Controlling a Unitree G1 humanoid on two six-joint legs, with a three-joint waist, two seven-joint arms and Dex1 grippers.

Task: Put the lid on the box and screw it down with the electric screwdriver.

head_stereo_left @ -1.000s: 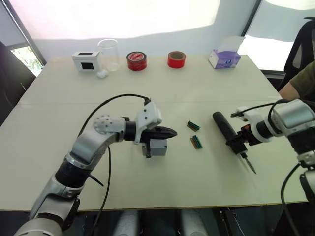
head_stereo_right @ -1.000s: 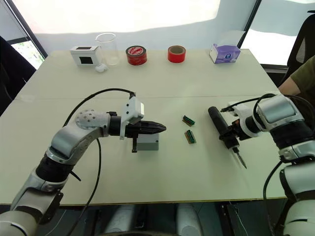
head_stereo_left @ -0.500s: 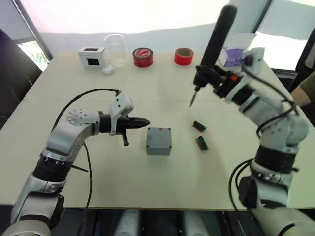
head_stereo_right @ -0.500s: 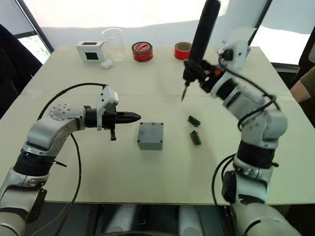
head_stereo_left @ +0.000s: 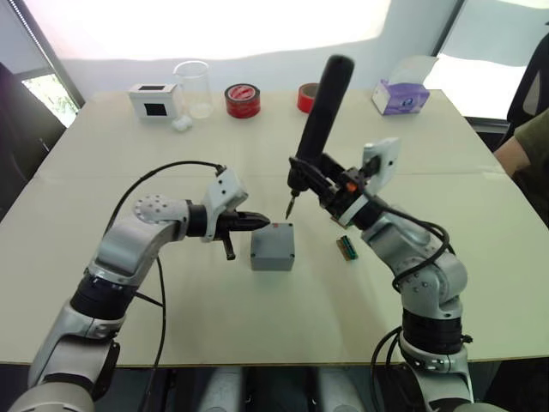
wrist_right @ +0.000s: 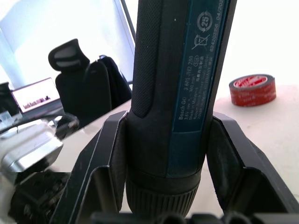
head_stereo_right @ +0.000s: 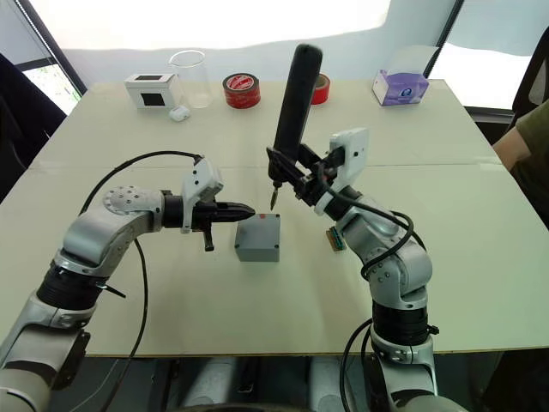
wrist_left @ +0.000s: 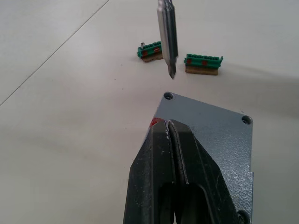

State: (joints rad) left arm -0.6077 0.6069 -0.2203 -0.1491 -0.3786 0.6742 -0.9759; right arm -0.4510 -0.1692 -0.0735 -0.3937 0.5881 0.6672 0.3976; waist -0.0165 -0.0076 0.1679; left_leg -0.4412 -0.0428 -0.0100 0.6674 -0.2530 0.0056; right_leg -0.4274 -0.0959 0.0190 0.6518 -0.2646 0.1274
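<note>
The grey box (head_stereo_left: 273,251) stands mid-table with the lid (wrist_left: 210,135) lying flat on top, screw holes showing at its corners and a small red mark at its edge. My left gripper (head_stereo_left: 262,224) is shut with nothing between its fingers, its tips over the lid's far edge by the red mark. My right gripper (head_stereo_left: 319,182) is shut on the electric screwdriver (head_stereo_left: 322,103), held nearly upright and tilted. Its metal bit (wrist_left: 167,37) hangs a little above the lid's far right corner hole. Both fingers (wrist_right: 105,163) clamp the black body.
Two small green pieces (wrist_left: 203,63) lie just right of the box. Along the far edge stand a white box (head_stereo_left: 154,100), a glass beaker (head_stereo_left: 192,88), two red tape rolls (head_stereo_left: 241,99) and a tissue box (head_stereo_left: 401,96). A person's sleeve (head_stereo_left: 527,150) shows at the right.
The right arm picked the screwdriver off the table, raised it, and lowered its bit toward the lid's corner. The left gripper drew back off the box, then returned to its far edge.
</note>
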